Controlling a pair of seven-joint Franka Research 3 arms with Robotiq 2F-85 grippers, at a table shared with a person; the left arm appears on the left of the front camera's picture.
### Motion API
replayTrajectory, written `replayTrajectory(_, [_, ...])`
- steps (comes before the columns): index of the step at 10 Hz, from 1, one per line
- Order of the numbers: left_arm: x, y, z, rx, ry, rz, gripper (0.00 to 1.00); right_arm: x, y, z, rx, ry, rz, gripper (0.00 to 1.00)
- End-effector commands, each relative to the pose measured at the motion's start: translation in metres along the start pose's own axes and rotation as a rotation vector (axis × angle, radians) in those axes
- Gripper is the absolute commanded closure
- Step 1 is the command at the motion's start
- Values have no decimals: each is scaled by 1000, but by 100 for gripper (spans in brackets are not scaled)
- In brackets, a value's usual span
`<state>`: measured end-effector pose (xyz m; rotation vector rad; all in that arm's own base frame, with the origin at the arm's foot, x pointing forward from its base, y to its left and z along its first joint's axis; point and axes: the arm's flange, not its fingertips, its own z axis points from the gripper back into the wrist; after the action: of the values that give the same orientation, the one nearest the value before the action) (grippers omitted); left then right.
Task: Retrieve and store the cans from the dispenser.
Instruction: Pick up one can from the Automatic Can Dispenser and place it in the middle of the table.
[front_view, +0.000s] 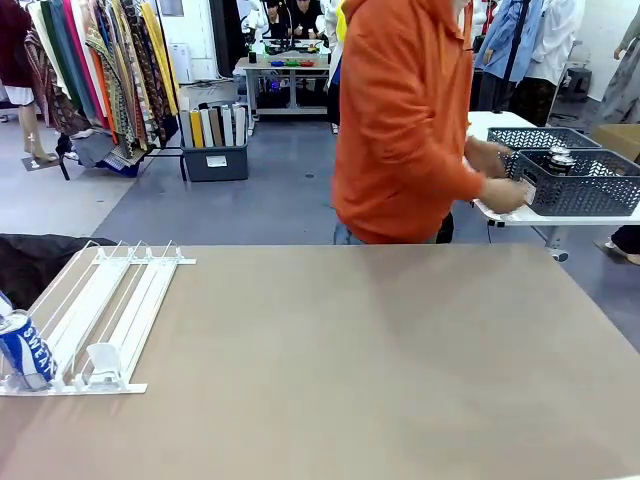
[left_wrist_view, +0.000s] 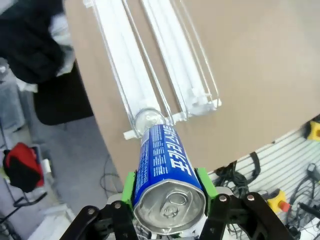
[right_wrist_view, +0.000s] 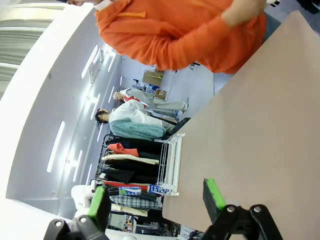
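Blue can (left_wrist_view: 165, 160) is pinched in the left claw (left_wrist_view: 168, 186). Its long side runs straight out along the fingers, at the low end of the rack (front_view: 100, 320), lower left. Right claw (right_wrist_view: 156, 202) is spread and holds nothing, well away.

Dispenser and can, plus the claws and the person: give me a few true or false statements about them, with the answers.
1. The left claw is shut on a blue can. True.
2. The right claw holds a can. False: it is open, with nothing between its pads.
3. The dispenser lies on the robot's right side of the table. False: it lies on the left side.
4. The person has a hand at a grey mesh basket. True.
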<state>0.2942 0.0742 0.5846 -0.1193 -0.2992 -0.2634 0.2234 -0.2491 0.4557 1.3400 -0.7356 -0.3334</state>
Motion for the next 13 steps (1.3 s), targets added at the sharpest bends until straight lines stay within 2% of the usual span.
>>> replayTrajectory(1, [5, 20, 23, 13, -84, 23, 100, 1, 2, 0, 11, -7, 15, 0])
replayTrajectory(2, [5, 27, 34, -30, -121, 52, 100, 1, 2, 0, 11, -7, 15, 0])
replayTrajectory(3, [5, 40, 40, -60, -172, 135, 100, 1, 2, 0, 11, -7, 15, 0])
replayTrajectory(4, [-1, 17, 38, 3, -89, 34, 100, 1, 2, 0, 11, -7, 15, 0])
replayTrajectory(9, [1, 19, 34, -12, -85, 45, 100, 1, 2, 0, 11, -7, 15, 0])
replayTrajectory(10, [5, 3, 23, -66, -81, 54, 100, 1, 2, 0, 11, -7, 15, 0])
replayTrajectory(11, [23, -40, 12, -115, -91, 30, 100, 1, 2, 0, 11, -7, 15, 0])
replayTrajectory(12, [47, -90, -2, -160, -95, -75, 100, 1, 2, 0, 11, -7, 15, 0])
replayTrajectory(13, [71, -143, -25, -101, -105, -125, 100, 1, 2, 0, 11, -7, 15, 0])
